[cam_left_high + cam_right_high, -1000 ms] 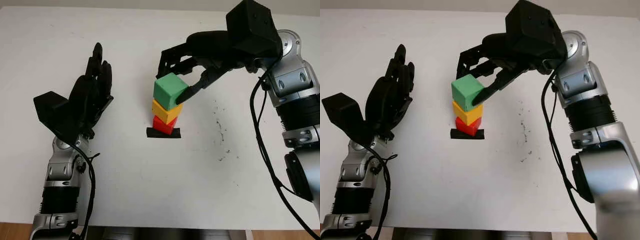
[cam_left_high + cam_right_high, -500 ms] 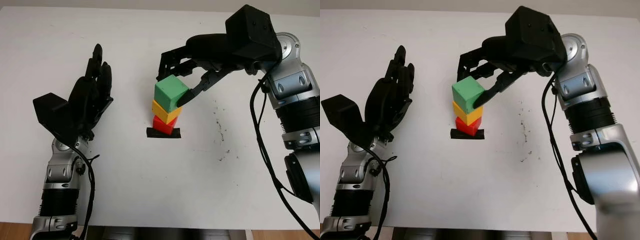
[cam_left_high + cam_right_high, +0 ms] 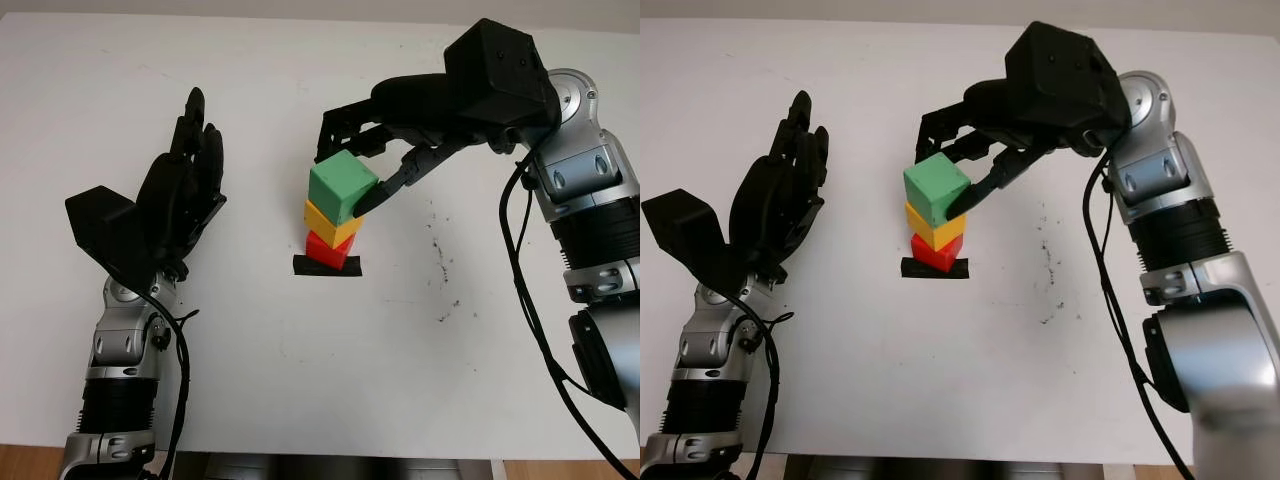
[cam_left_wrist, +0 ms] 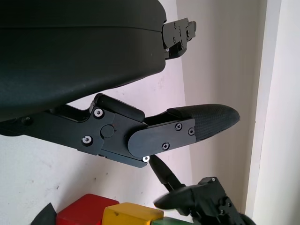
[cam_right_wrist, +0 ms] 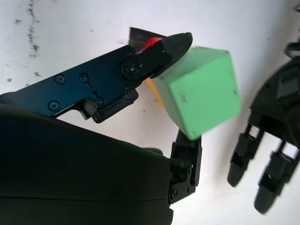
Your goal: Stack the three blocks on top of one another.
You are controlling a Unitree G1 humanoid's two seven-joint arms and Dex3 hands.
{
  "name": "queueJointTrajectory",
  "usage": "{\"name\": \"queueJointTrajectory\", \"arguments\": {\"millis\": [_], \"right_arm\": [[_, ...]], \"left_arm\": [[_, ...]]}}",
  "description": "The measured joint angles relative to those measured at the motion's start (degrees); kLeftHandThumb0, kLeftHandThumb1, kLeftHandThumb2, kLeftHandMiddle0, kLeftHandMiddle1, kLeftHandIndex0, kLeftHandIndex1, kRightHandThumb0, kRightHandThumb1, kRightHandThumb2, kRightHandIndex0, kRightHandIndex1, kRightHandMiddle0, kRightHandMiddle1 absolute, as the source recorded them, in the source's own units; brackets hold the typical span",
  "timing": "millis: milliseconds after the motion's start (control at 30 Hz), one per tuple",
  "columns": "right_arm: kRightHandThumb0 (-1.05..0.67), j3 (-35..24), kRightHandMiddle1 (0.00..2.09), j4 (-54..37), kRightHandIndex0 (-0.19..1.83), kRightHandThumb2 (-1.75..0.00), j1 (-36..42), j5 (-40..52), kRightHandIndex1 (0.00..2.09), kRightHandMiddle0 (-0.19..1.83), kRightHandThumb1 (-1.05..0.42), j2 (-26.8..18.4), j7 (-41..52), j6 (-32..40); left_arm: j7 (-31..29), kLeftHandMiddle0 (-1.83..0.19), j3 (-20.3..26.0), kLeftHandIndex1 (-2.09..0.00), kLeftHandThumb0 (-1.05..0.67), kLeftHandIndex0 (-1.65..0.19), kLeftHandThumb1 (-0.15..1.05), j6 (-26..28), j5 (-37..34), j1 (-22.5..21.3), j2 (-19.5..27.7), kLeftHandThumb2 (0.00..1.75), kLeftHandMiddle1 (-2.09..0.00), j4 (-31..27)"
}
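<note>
A red block (image 3: 328,248) sits on a black tape mark (image 3: 326,267) at the table's middle. A yellow block (image 3: 333,223) lies on it, and a green block (image 3: 343,186) tops the stack, turned a little askew. My right hand (image 3: 350,165) hovers open around the green block. Its thumb tip (image 5: 176,41) touches the block's right edge, while its other fingers (image 5: 262,154) stand apart from the green block (image 5: 199,89) on the far side. My left hand (image 3: 190,170) is open and raised to the left of the stack, well apart from it.
The white table (image 3: 300,360) has free room in front of and beside the stack. Small dark specks (image 3: 440,250) mark the surface to the right. The right forearm (image 3: 590,200) comes in along the right side.
The green block has settled slightly lower on the yellow one. My right hand's fingers have eased off it and the wrist has sunk a little. The left hand has not moved.
</note>
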Motion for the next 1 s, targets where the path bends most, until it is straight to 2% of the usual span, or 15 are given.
{"name": "queueJointTrajectory", "arguments": {"millis": [233, 367, 467, 633, 800, 867, 900, 1000], "right_arm": [[-0.77, 0.15, 0.23, -5.47, -0.18, -0.05, 1.22, -0.11, 0.0, -0.19, -0.81, -1.47, 0.71, 1.87], [-0.87, 0.12, 0.03, -7.68, -0.19, -0.06, 2.2, 0.14, 0.0, -0.19, -0.83, -2.83, 1.64, 1.84], [-0.94, 0.12, 0.0, -9.23, -0.19, -0.07, 2.8, 0.29, 0.0, -0.19, -0.87, -4.13, 2.73, 1.66], [-0.94, -3.2, 0.0, -14.81, -0.19, -0.06, 5.3, 4.58, 0.0, -0.19, -0.88, -6.33, 4.13, 4.72], [-0.99, -12.62, 0.0, -26.09, -0.19, -0.1, 12.03, 11.17, 0.0, -0.19, -1.02, -7.99, -1.82, 16.32], [-1.0, -17.46, 0.0, -29.98, -0.19, -0.28, 16.43, 14.05, 0.0, -0.19, -1.04, -7.15, -6.71, 19.77], [-0.96, -19.59, 0.0, -31.68, -0.19, -0.45, 19.34, 14.51, 0.0, -0.19, -1.04, -6.39, -9.82, 19.44], [-0.75, -24.66, 0.0, -35.08, -0.19, -0.68, 27.29, 17.37, 0.0, -0.19, -1.05, -3.29, -16.76, 18.43]], "left_arm": [[-0.02, 0.19, 0.0, -0.06, -0.78, 0.18, 1.05, 0.25, 0.02, 0.0, 0.0, 0.62, -0.05, 0.03], [0.0, 0.19, 0.0, -0.05, -0.78, 0.18, 1.05, 0.33, 0.02, 0.0, 0.01, 0.61, -0.05, 0.03], [-0.03, 0.19, 0.02, -0.05, -0.78, 0.19, 1.05, 0.32, 0.03, 0.0, 0.06, 0.61, -0.05, 0.05], [-0.1, 0.19, 0.03, -0.05, -0.78, 0.19, 1.05, 0.26, 0.0, -0.02, 0.11, 0.61, -0.05, 0.23], [-0.22, 0.19, 0.08, -0.05, -0.78, 0.19, 1.05, -0.05, -0.04, -0.05, 0.11, 0.61, -0.05, 0.71], [-0.33, 0.19, 0.12, -0.05, -0.79, 0.19, 1.05, -0.12, -0.05, -0.05, 0.16, 0.61, -0.05, 0.81], [-0.32, 0.18, 0.12, -0.05, -0.79, 0.18, 1.05, -0.15, -0.04, -0.07, 0.17, 0.61, -0.06, 0.89], [-0.29, 0.18, 0.13, -0.05, -0.79, 0.18, 1.05, -0.22, 0.07, -0.09, 0.23, 0.61, -0.05, 1.18]]}}
